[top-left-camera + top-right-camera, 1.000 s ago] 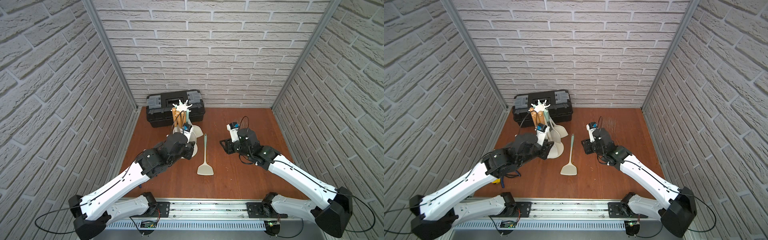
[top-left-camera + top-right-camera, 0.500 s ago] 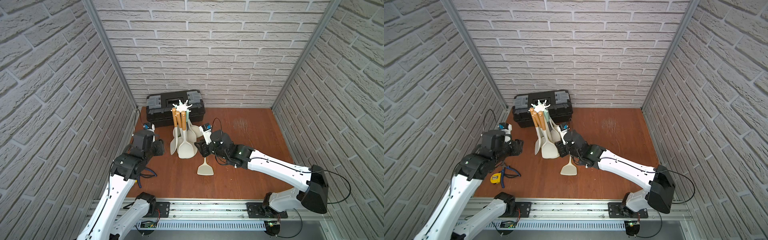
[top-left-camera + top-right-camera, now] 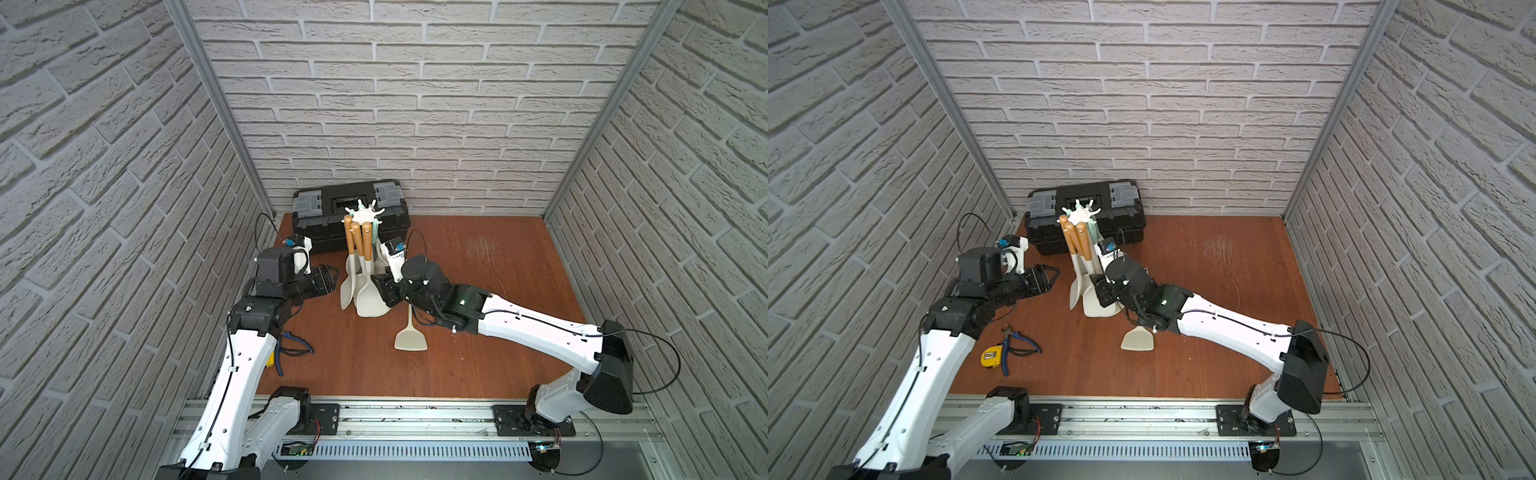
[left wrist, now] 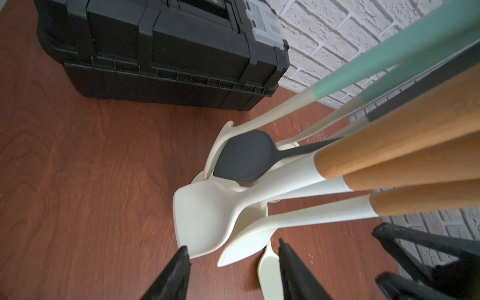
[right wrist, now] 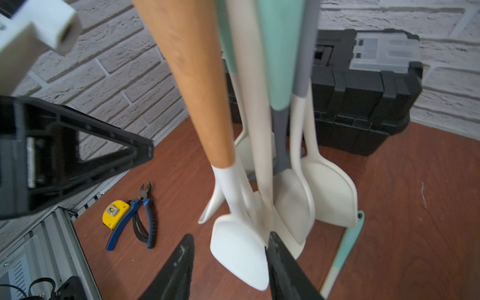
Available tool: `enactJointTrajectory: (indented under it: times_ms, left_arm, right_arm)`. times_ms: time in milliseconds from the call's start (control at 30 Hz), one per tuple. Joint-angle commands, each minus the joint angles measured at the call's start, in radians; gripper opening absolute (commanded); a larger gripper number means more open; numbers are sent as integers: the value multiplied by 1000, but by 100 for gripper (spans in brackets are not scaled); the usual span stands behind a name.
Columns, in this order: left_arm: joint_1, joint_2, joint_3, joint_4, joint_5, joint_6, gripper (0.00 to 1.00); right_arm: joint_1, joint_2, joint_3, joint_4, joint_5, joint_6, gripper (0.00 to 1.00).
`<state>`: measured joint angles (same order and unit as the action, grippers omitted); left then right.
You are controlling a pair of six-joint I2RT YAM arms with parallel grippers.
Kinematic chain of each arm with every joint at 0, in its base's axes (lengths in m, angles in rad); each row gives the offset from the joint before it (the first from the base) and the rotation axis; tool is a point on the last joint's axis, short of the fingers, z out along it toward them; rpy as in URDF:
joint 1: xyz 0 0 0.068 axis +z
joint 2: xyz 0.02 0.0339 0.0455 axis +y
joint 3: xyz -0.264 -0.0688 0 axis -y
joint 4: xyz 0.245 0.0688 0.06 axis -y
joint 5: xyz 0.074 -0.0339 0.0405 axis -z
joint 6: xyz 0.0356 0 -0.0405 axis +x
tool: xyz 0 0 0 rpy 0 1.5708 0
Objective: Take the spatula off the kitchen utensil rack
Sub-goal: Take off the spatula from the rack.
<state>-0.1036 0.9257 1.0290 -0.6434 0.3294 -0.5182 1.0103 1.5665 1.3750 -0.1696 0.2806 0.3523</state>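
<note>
The cream kitchen utensil rack [image 3: 365, 212] [image 3: 1079, 214] stands before the back wall, hung with several utensils. A wooden-handled spatula with a wide cream blade [image 3: 369, 296] [image 3: 1096, 301] [image 5: 239, 249] hangs low at the rack's front. My right gripper [image 3: 380, 289] [image 3: 1100, 291] [image 5: 230, 236] is open and straddles that blade from the right, one finger at its edge. My left gripper [image 3: 331, 275] [image 3: 1054, 274] [image 4: 233, 246] is open just left of the rack, holding nothing. Another cream utensil with a mint handle [image 3: 409, 337] [image 3: 1138, 340] lies flat on the table.
A black toolbox [image 3: 349, 208] [image 4: 161, 52] sits against the back wall behind the rack. Blue-handled pliers [image 3: 1013, 345] [image 5: 135, 218] and a yellow tape measure [image 3: 990, 359] lie at the front left by my left arm. Brick walls close three sides.
My left arm pulled back from the rack to the left and now points at it, jaws wider. My right arm swung in from the right to the hanging blades and opened a little.
</note>
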Motion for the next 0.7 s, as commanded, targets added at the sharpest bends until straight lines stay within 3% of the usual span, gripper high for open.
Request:
enactJointTrajectory:
  times_ms: [0, 467, 667]
  left_arm:
    - [10, 6, -21, 83, 54, -9, 57]
    - [27, 3, -46, 89, 76, 9, 57]
    - [28, 12, -57, 103, 81, 19, 57]
  right_arm:
    - [41, 23, 39, -8, 56, -31, 50]
    - [43, 95, 15, 158, 261, 67, 44]
    - [41, 149, 46, 206, 256, 51, 44]
